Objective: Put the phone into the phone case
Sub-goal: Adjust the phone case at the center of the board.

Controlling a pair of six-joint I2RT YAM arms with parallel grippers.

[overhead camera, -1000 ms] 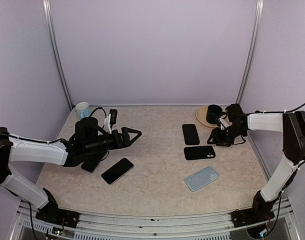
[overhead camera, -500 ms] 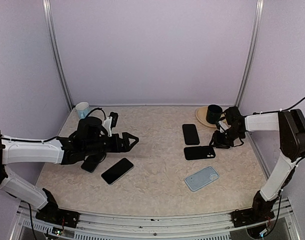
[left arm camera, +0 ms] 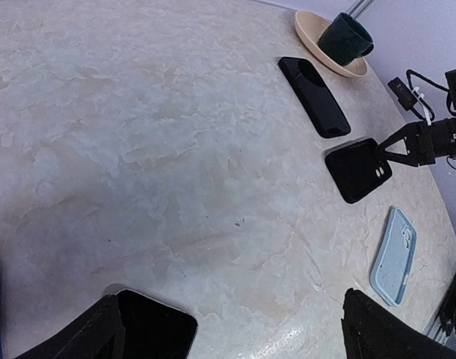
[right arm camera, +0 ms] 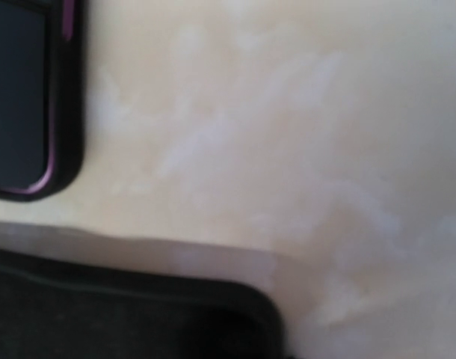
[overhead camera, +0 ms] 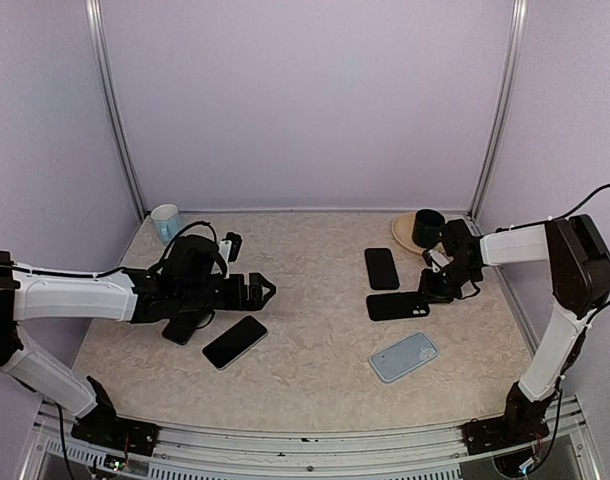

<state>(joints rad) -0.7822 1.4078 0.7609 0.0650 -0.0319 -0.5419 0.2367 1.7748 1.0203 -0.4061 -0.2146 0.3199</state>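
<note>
A dark phone [overhead camera: 235,342] lies screen-up on the near left of the table; its corner [left arm camera: 149,329] shows low in the left wrist view. My left gripper [overhead camera: 259,292] hovers open just beyond it, holding nothing. A black phone case [overhead camera: 398,305] lies right of centre, with its camera cutout visible [left arm camera: 359,170]. My right gripper [overhead camera: 432,290] sits low at the case's right edge, touching or nearly touching it. The right wrist view is blurred and shows only two dark shapes, no clear fingers.
A second dark phone [overhead camera: 382,268] lies just behind the black case [right arm camera: 22,97]. A light blue case [overhead camera: 403,357] lies nearer the front. A beige plate [overhead camera: 403,236] with a dark cup [overhead camera: 428,228] stands back right, a pale mug [overhead camera: 166,218] back left.
The left gripper has dropped lower and nearer, towards the dark phone. The right gripper has dropped lower at the black case's edge, and its jaws look narrower.
</note>
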